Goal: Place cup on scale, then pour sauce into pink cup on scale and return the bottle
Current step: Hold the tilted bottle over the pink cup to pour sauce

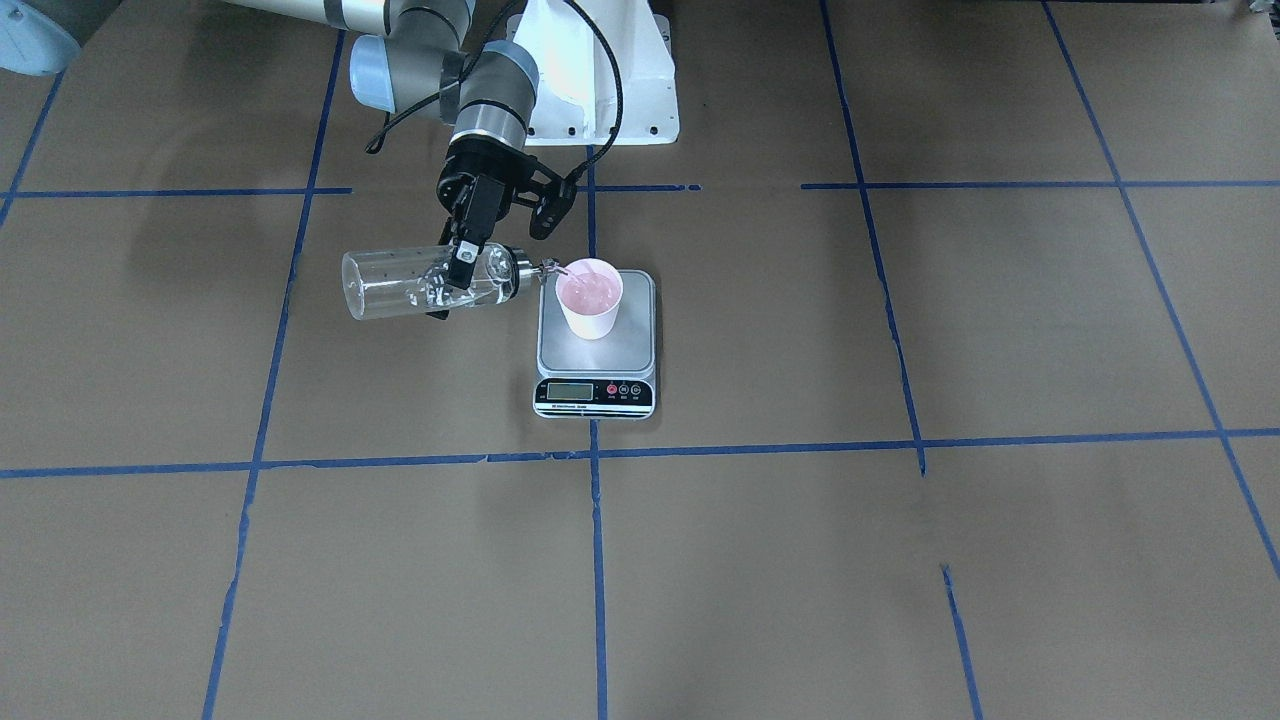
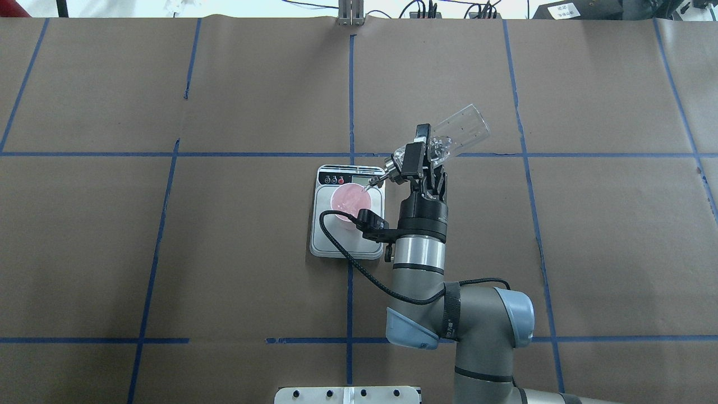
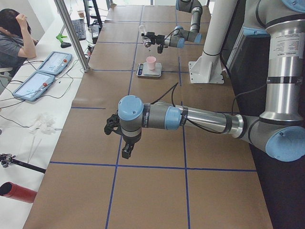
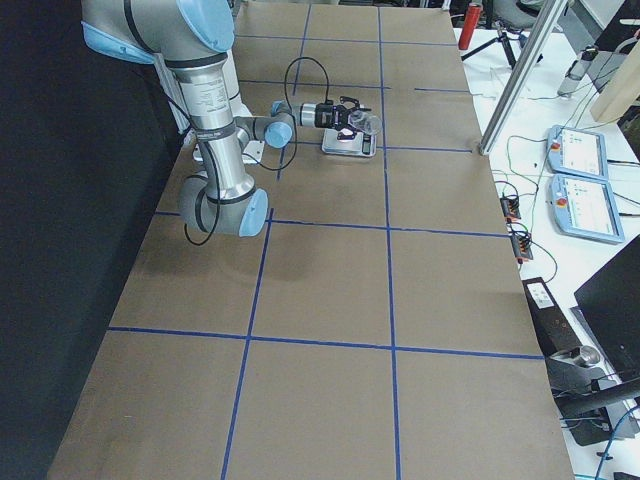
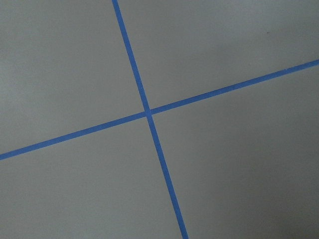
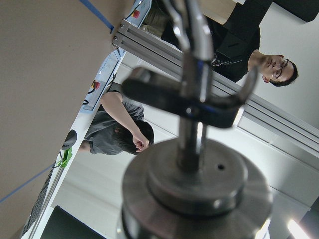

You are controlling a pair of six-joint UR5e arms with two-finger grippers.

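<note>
Right gripper (image 1: 462, 272) clamped on bottle (image 1: 400, 285) body, tipped near-horizontal so spout (image 1: 549, 267) overhangs cup (image 1: 590, 298) on scale (image 1: 560, 348) for a weighed pour; left gripper (image 3: 113, 126) well clear, open/closed can't tell.

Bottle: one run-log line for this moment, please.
phase: pouring | right gripper: shut on bottle | bottle: tilted, spout over cup | cup: on scale

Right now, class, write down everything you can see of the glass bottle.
The bottle is a clear glass cylinder with a shiny silver cap and thin spout. It is tipped nearly level in the air, its spout over the rim of the pink cup on the scale. The right gripper clamps its body near the cap. A little clear liquid shows inside.
</note>
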